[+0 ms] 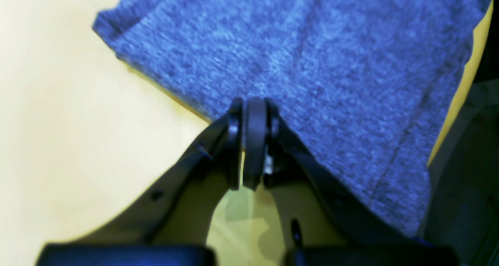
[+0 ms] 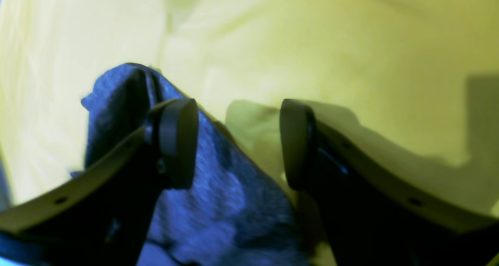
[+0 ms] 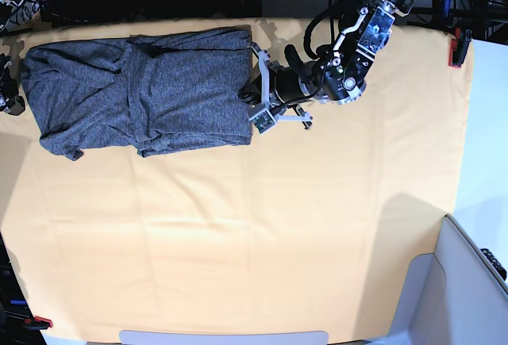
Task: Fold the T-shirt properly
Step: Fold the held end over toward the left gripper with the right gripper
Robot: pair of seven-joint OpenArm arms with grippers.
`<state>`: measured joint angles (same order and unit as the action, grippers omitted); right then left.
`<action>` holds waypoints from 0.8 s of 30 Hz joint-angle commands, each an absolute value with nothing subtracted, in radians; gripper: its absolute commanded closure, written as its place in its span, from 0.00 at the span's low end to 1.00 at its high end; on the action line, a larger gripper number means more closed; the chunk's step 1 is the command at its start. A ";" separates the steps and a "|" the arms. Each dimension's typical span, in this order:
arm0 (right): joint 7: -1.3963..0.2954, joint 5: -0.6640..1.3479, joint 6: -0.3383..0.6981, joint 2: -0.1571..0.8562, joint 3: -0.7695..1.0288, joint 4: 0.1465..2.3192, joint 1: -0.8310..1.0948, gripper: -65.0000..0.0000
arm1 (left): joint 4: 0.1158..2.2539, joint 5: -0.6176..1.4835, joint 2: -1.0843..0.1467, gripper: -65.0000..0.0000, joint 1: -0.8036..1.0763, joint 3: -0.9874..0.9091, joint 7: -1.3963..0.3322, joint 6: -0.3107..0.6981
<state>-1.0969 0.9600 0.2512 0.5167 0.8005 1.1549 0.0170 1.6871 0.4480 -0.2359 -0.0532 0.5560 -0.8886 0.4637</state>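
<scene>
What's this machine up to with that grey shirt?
A two-armed robot is folding a grey T-shirt on a yellow-orange table cloth. The left gripper is shut above the shirt's edge at one end. The right gripper has its jaws open beside a bunched part of the cloth, gripping nothing. The shirt lies partly folded.

My table (image 3: 238, 242) wears a yellow-orange cloth (image 3: 333, 202); 2 red clamps (image 3: 458, 51) (image 3: 41, 323) at its edges.
</scene>
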 commanded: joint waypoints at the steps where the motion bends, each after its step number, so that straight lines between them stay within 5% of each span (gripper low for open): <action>1: -1.095 0.934 0.278 0.552 0.791 1.165 0.008 0.49 | 1.704 0.460 -0.236 0.99 -0.067 0.552 -0.868 0.464; 5: -1.087 0.843 0.420 0.573 0.713 1.164 -0.013 0.49 | 1.704 0.460 -0.236 0.99 -0.067 0.552 -0.868 0.464; 17: -1.087 0.782 0.446 0.501 0.588 1.173 -0.022 0.49 | 1.704 0.460 -0.236 0.99 -0.068 0.552 -0.868 0.464; 24: -1.095 0.782 0.653 0.503 0.587 1.173 0.001 0.49 | 1.704 0.460 -0.236 0.99 -0.068 0.552 -0.868 0.464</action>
